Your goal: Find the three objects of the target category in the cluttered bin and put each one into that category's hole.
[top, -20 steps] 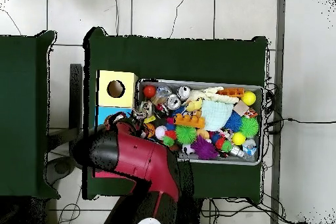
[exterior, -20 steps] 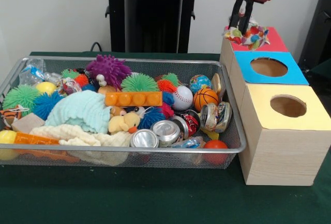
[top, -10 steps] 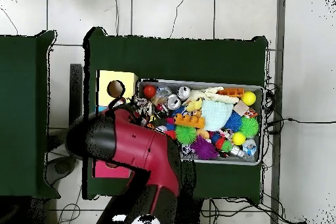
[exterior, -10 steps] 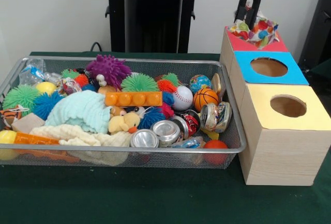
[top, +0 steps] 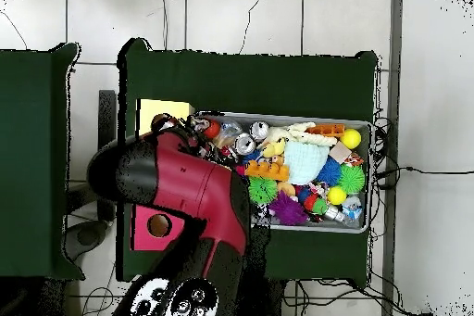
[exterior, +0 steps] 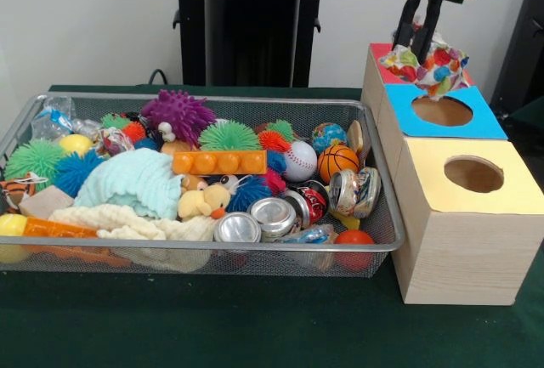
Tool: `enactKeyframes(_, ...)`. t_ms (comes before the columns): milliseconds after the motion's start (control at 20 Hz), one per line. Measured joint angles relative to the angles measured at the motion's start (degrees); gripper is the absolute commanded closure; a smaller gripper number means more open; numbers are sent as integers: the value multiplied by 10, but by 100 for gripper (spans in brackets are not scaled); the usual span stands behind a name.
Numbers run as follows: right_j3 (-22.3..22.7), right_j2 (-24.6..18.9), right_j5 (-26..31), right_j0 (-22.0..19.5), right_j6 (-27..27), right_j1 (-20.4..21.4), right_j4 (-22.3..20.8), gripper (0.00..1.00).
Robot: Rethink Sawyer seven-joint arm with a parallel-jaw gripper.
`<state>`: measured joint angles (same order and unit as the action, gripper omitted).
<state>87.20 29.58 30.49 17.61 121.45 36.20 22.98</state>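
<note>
Now fingers (exterior: pixel 422 45) pinch patterned cloth (exterior: pixel 427 64) above boxes (exterior: pixel 442 113).

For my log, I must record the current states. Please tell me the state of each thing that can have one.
tool: shut on the colourful cloth
colourful cloth: held up, hanging over the blue hole
blue hole: open, nothing seen inside
yellow hole: open, nothing seen inside
wire bin: full of clutter
cans: lying in the bin
</note>
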Motion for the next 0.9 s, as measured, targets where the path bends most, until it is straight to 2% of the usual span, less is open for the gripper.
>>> enactKeyframes(900, -64, 19, 0, 18, 61, -70, 30, 100)
